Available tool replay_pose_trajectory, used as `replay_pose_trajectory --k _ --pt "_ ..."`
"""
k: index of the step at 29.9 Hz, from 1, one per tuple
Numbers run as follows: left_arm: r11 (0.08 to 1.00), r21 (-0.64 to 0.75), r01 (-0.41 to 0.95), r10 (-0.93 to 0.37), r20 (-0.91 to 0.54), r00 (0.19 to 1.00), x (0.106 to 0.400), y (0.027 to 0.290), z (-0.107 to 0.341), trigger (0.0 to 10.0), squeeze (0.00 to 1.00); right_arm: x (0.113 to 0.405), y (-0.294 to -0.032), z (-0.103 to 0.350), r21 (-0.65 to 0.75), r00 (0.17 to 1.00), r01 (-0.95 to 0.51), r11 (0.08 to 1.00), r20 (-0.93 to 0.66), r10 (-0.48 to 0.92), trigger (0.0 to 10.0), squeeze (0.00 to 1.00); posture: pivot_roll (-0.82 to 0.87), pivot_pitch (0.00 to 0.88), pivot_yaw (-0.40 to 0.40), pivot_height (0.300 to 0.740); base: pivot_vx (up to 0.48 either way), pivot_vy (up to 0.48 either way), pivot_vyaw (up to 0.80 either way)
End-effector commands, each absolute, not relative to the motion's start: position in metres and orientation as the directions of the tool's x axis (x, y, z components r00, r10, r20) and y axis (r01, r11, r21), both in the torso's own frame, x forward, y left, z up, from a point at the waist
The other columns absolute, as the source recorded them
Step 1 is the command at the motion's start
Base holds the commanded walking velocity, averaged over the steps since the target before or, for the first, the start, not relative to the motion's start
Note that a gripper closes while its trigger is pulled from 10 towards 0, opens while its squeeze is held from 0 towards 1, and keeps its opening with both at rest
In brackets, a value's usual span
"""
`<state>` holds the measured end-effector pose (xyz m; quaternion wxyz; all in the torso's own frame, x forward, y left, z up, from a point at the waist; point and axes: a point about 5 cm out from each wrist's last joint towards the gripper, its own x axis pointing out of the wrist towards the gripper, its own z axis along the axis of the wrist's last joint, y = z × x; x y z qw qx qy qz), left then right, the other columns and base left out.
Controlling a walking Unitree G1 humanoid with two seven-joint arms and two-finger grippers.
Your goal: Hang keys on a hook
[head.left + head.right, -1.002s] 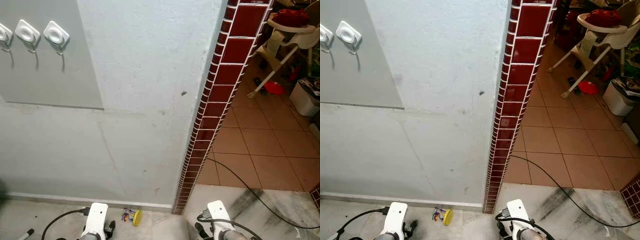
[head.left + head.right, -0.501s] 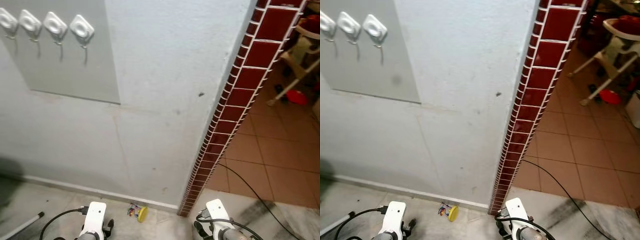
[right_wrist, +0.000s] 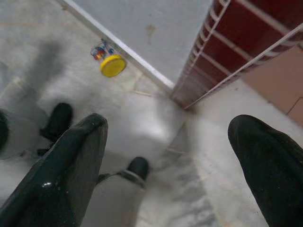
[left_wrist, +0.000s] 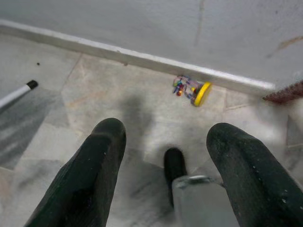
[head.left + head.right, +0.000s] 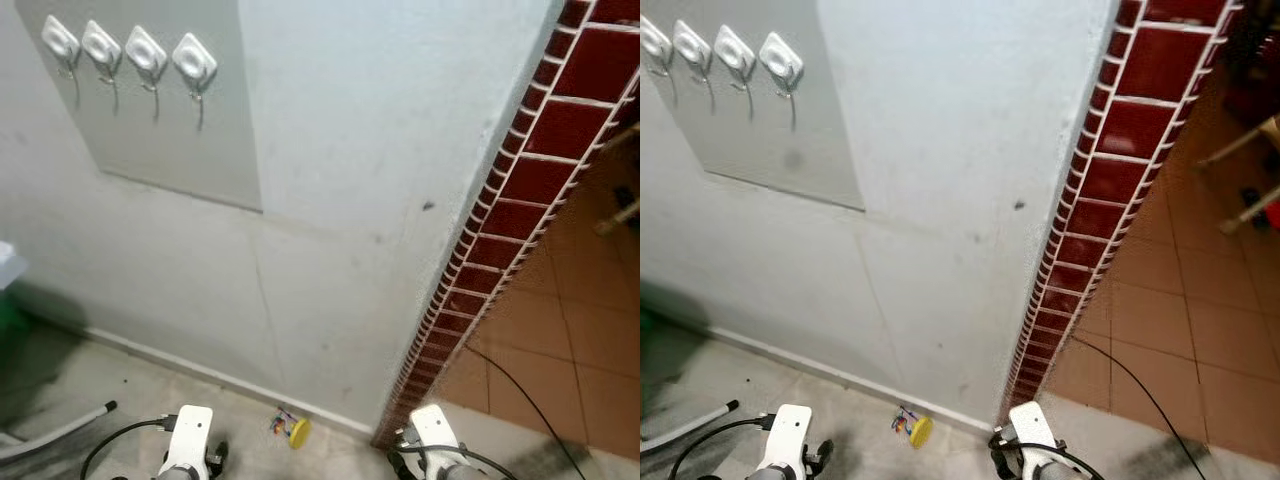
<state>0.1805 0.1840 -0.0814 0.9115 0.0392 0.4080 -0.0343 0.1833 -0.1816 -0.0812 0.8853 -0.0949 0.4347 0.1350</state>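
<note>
Down on the marble floor [image 4: 94,94], the keys with a round yellow fob [image 5: 293,430] lie against the wall's skirting, ahead between both empty, open claws, nearer the left gripper [image 4: 168,156] than the right gripper [image 3: 170,165].

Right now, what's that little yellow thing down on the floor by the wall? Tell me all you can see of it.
It is a bunch of keys: a round, flat yellow tag, plastic by its look, with a small tangle of colourful bits joined to it, too small to tell apart. It lies on the pale marbled floor, close against the white skirting of the grey wall, near the red tiled corner. Nothing holds it; both grippers are apart from it.
</note>
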Motion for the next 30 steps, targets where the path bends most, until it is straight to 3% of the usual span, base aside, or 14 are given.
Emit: replay_pose_trajectory --k 1,30 --pt "0.995 0.053 0.079 -0.011 -0.76 0.65 0.1737 0.1928 -0.0835 10.0 0.0 0.1886 -0.1743 -0.0791 -0.045 0.599 -0.336 0.941 -0.781 0.176 10.0 0.0 -0.1 0.0 0.001 0.74 0.0 0.0 0.8" --pt "0.997 0.04 0.067 -0.013 -0.757 0.653 0.1743 0.1921 -0.0833 10.0 0.0 0.1902 -0.175 -0.0782 -0.042 0.598 -0.34 0.939 -0.781 0.181 10.0 0.0 -0.1 0.0 -0.004 0.74 0.0 0.0 0.8"
